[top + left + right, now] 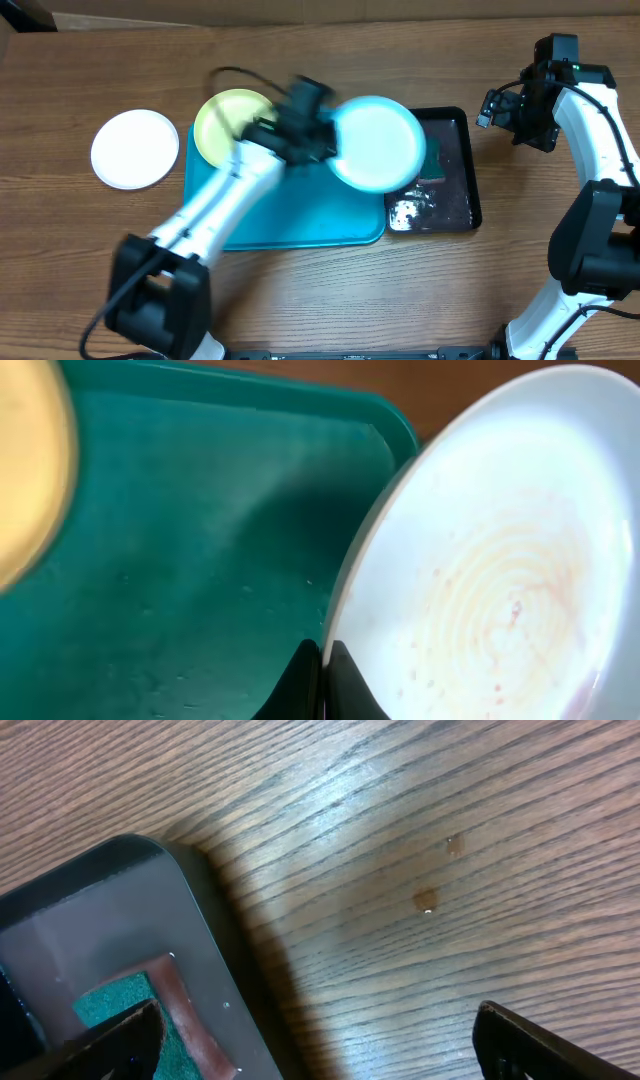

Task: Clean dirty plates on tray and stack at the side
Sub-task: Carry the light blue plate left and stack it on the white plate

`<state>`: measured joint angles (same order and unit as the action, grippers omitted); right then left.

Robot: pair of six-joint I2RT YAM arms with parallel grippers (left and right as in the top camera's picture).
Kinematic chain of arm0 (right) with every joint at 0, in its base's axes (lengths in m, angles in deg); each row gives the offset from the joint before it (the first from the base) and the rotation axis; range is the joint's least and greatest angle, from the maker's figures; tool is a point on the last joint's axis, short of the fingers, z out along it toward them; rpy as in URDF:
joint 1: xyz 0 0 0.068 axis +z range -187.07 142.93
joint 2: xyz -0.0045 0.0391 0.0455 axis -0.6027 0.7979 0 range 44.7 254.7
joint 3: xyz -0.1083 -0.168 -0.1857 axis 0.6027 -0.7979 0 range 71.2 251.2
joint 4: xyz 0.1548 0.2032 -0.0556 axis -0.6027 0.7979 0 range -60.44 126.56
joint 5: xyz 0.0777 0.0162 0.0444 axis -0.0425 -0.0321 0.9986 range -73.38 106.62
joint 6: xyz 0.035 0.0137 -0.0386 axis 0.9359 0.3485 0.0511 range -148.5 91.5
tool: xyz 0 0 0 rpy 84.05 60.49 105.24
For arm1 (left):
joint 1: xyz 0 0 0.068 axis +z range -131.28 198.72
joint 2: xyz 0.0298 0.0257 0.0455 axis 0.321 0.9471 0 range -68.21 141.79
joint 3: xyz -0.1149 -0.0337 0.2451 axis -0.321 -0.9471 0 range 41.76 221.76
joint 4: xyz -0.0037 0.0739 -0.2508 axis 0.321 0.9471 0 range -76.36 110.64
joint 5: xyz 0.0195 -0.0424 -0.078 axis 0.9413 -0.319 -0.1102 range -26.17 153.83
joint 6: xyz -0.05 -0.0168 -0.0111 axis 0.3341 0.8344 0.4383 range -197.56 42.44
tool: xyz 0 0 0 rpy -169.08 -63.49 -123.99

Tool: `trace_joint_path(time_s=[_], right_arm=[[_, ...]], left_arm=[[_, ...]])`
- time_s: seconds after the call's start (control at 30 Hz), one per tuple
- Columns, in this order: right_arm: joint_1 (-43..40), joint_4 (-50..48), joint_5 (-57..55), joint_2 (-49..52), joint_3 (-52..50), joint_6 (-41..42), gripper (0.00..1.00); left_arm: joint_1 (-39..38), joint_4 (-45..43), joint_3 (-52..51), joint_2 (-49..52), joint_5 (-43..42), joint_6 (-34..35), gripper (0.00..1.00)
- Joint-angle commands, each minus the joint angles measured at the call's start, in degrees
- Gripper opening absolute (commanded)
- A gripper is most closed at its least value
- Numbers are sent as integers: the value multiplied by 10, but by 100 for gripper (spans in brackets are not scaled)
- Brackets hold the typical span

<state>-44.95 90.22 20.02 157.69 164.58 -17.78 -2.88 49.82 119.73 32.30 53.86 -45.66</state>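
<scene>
The left gripper (322, 678) pinches the rim of the smeared light-blue round plate (375, 145), held above the turquoise plastic tray (300, 225) at its 3 o'clock end. The right gripper (497, 108), spread and empty, hangs at the plate's 3 o'clock, nearest the green sponge (115, 1005).

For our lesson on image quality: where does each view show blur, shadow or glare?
Overhead: the left gripper and the light blue plate it holds are motion-smeared. Left wrist: the yellow plate is a blur; shadow crosses the tray. Right wrist: table grain sharp, slightly glossy.

Left gripper (328, 140) holds the light blue plate (380, 145) over the tray (300, 215)
</scene>
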Motion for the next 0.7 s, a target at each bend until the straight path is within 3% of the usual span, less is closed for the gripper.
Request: trace_joint_path(time_s=[0.0,0.07,0.23,0.47,0.67], right_arm=[[-2,-2,-4,-9,6,4,100],[-2,-2,-3,-9,6,4,100],[-2,-2,-4,-9,6,4,100],[-2,-2,-3,-9,6,4,100],[-2,-2,-3,-9,6,4,100]], left_arm=[[132,0,2,-5,-221,15,4],[225,10,2,-5,-276,8,4],[382,56,2,-5,-252,-2,4],[531,82,-2,-5,-89,12,4],[560,67,-3,-4,79,31,4]])
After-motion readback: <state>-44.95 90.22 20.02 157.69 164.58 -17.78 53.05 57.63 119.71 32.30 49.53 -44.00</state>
